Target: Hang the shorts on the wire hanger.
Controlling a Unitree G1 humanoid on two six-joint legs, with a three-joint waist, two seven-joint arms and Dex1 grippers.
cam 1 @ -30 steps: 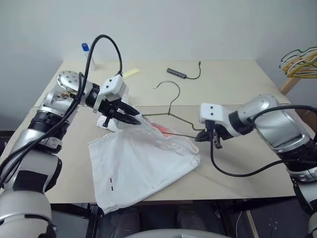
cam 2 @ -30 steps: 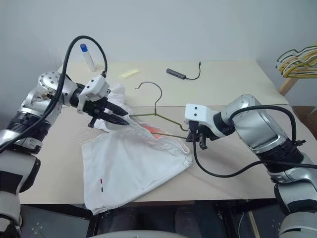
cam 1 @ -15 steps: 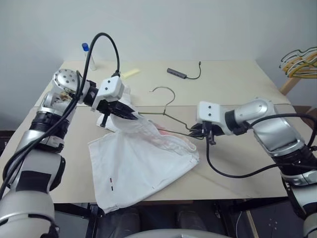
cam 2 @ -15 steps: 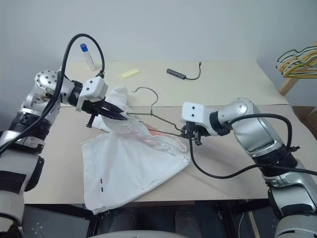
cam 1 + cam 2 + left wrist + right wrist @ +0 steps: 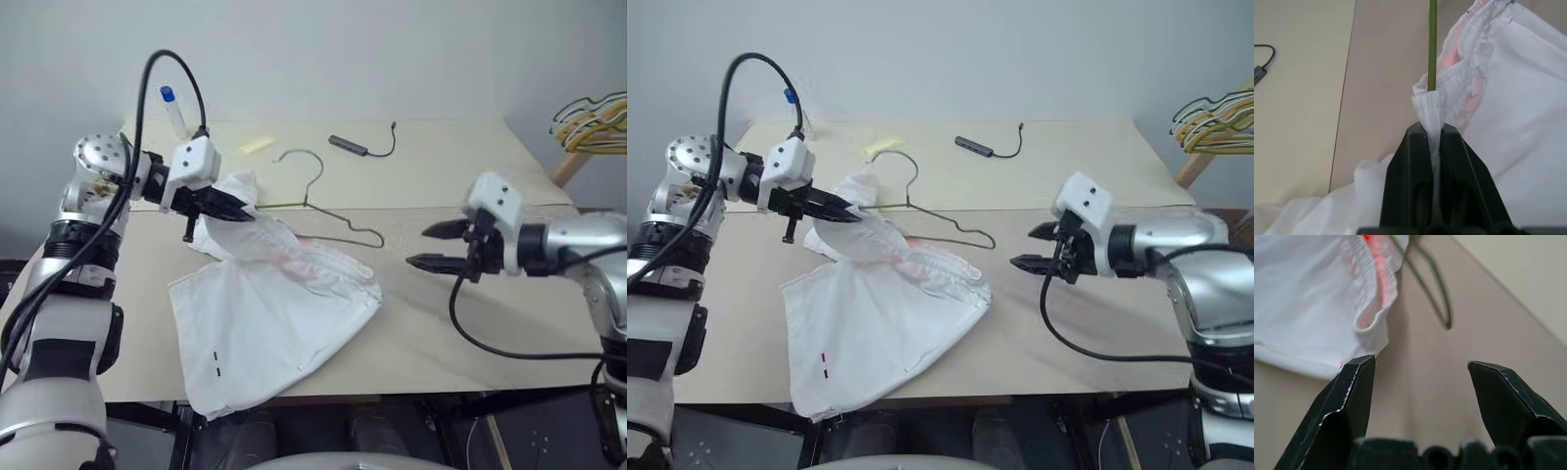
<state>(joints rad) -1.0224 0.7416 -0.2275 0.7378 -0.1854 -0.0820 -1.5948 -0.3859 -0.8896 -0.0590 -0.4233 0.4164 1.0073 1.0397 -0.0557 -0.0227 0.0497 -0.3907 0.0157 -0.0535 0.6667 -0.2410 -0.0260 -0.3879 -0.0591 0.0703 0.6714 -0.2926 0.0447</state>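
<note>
Left eye view showed the shorts [image 5: 269,313], white with a gathered waistband, sprawled at lower centre on the counter [image 5: 460,166]. The left gripper [image 5: 247,211] pinched their waistband beside the wire hanger [image 5: 323,211]; the right gripper [image 5: 423,246] stood apart, fingers spread.

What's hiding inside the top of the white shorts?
The wire hanger: one arm of it goes into the gathered waistband of the shorts, where the left gripper pinches the cloth. How far it reaches inside is covered by the cloth.
</note>
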